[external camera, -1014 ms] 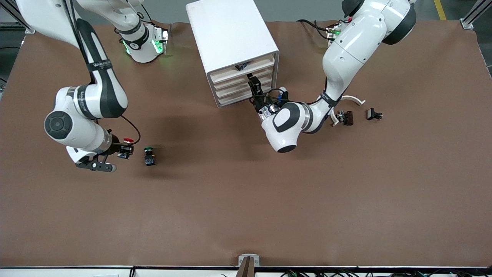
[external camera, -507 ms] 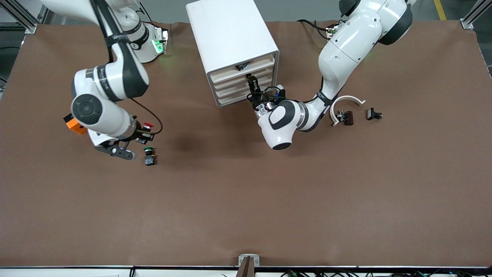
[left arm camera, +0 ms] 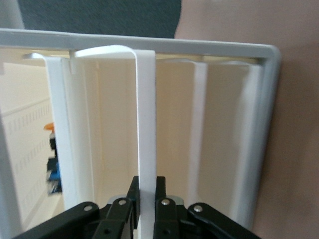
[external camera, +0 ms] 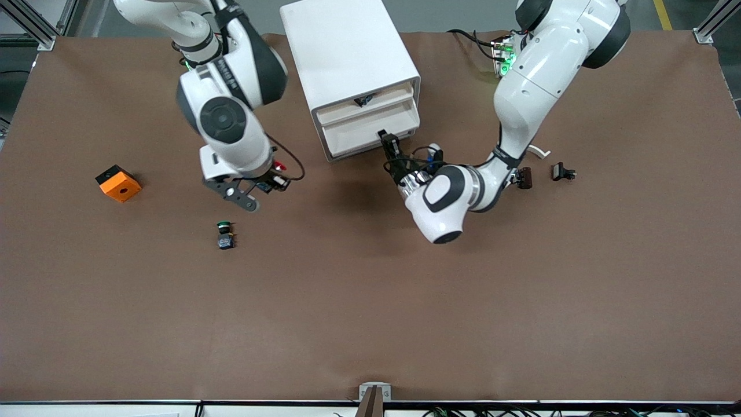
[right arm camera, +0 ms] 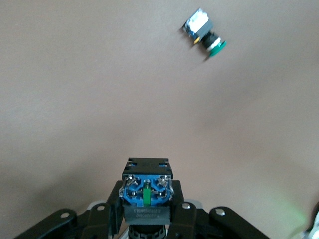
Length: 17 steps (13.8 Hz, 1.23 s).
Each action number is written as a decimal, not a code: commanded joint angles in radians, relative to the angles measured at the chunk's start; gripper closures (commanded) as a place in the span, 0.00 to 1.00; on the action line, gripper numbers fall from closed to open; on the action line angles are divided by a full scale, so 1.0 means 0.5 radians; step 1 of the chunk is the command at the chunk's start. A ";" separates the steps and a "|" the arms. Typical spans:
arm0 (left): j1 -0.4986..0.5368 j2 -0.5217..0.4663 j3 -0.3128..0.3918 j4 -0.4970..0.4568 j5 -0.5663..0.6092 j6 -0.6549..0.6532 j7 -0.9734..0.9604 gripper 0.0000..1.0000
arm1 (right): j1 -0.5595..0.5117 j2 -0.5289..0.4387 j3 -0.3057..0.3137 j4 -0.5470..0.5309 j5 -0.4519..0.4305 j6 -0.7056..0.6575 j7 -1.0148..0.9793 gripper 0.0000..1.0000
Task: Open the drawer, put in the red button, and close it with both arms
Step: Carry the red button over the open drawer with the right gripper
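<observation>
The white drawer cabinet (external camera: 347,52) stands toward the arms' bases. One of its drawers (external camera: 370,128) is slid partly out. My left gripper (external camera: 386,140) is shut on that drawer's thin white handle strip (left arm camera: 146,124), its black fingers (left arm camera: 132,191) pinching it from both sides. The red button (external camera: 279,167) hangs over the table beside the cabinet, toward the right arm's end. My right gripper (external camera: 272,179) is shut on it. In the right wrist view the blue-black base block (right arm camera: 147,191) sits between the jaws of the right gripper (right arm camera: 147,206) and the red cap is hidden.
A green-capped button (external camera: 224,234) (right arm camera: 205,34) lies on the table nearer the front camera than the right gripper. An orange block (external camera: 118,183) sits toward the right arm's end. Two black clips (external camera: 563,171) and a white curved piece (external camera: 539,152) lie toward the left arm's end.
My left gripper closed on the handle and drew the drawer out. My right arm carried the red button away from the green button toward the cabinet, which uncovered the orange block.
</observation>
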 commanded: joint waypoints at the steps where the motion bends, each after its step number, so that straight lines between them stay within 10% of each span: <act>1: -0.021 0.019 0.099 0.118 -0.028 0.007 -0.017 1.00 | 0.151 0.015 -0.017 0.109 0.112 -0.030 0.370 0.77; 8: 0.113 0.010 0.170 0.222 -0.032 0.007 -0.014 1.00 | 0.488 0.094 -0.017 0.196 0.256 0.062 1.233 0.77; 9: 0.126 0.010 0.170 0.225 -0.032 0.007 -0.008 0.84 | 0.519 0.113 -0.017 0.199 0.260 0.084 1.301 0.77; 10: 0.132 0.007 0.170 0.225 -0.032 0.007 0.019 0.26 | 0.547 0.134 -0.017 0.199 0.260 0.129 1.371 0.77; 11: 0.132 0.001 0.170 0.225 -0.029 0.007 0.023 0.00 | 0.571 0.162 -0.017 0.199 0.260 0.178 1.420 0.77; 17: 0.264 -0.018 0.188 0.443 0.136 -0.005 0.344 0.00 | 0.679 0.380 -0.017 0.334 0.257 0.280 1.550 0.76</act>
